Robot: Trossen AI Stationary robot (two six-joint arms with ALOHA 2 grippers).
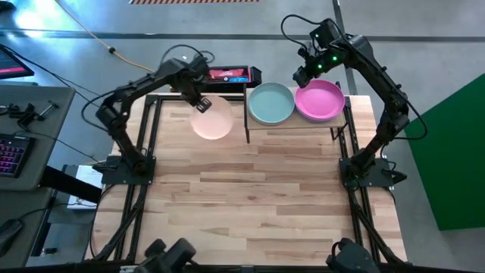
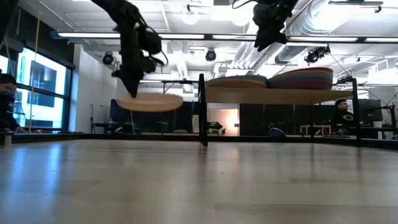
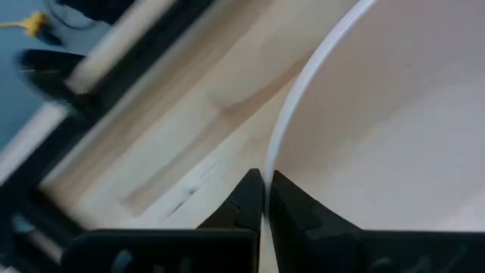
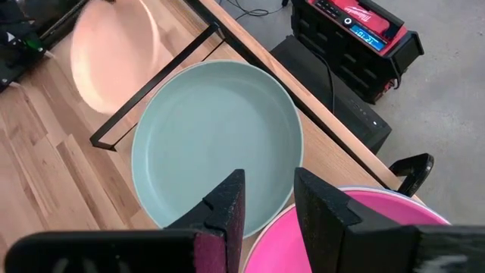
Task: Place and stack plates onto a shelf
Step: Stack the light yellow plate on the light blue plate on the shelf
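Note:
A pale pink plate [image 1: 213,119] hangs above the table's far left part, left of the shelf [image 1: 297,123], with my left gripper [image 1: 201,103] shut on it. In the low view the pale pink plate [image 2: 149,102] is clear of the tabletop. The shelf [image 2: 273,95] bears two stacks of plates: a teal plate [image 1: 271,103] tops the left stack and a magenta plate [image 1: 319,100] the right. My right gripper [image 4: 269,201] stands open above the shelf, over the gap between the teal plate [image 4: 216,136] and the magenta plate [image 4: 356,227], touching nothing. My left gripper pinches the plate's rim [image 3: 274,155] between its two fingers, one on the inner side and one on the outer. The fingers [image 3: 244,205] come from above, pointing down, at the plate's far left edge. The plate hangs about level, lifted clear of the table.
A red and black box [image 1: 232,74] lies beyond the table's far edge, left of the shelf. The shelf's black leg [image 2: 202,109] stands between the held plate and the stacks. The near half of the wooden tabletop [image 1: 258,205] is bare.

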